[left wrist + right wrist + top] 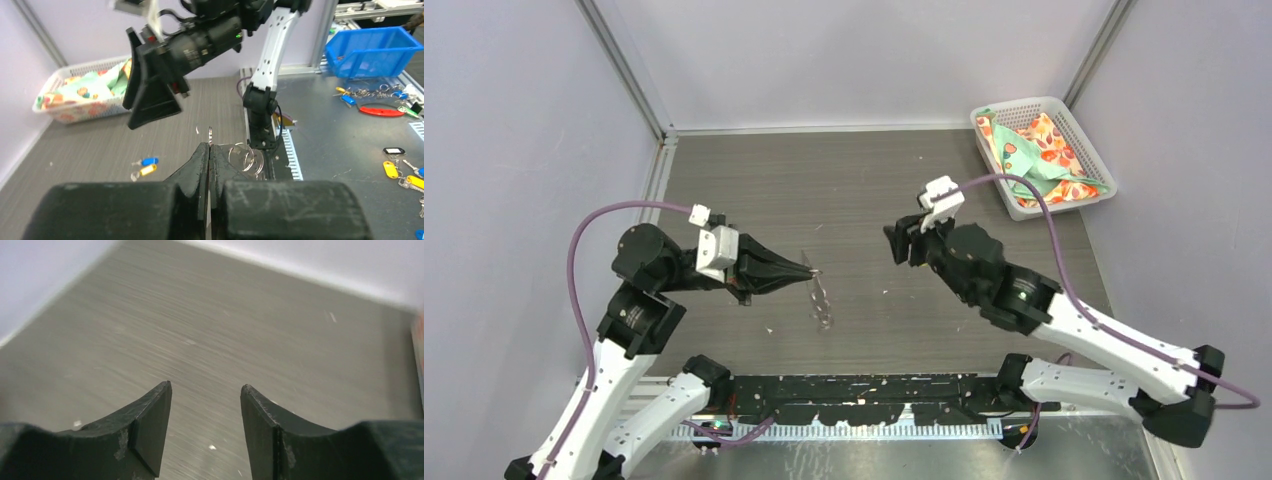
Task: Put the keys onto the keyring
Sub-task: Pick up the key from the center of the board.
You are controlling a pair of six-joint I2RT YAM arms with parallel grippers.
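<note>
Clear and thin, a plastic bag with metal rings in it hangs from your left gripper (810,269) in the top view, over the middle of the table (744,180). Your right gripper (896,243) hovers near it and holds nothing; the keys are too small for me to find here. In the far right corner a white basket (1046,208) holds a crumpled cloth (1036,150) with a green and orange print. From the left wrist, the fingers are pressed together on the edge of the clear bag, and its rings droop just beside the tips. The blue key (149,161) and the yellow key (145,171) lie flat on the table, close together, well apart from the bag. A blue bin (370,47) stands off the table; its contents are hidden. From the right wrist, the fingers stand apart over bare table. Be careful: the pinch is very narrow, so a pull could slip the bag out, and such flat keys may slide away or come up together.
</note>
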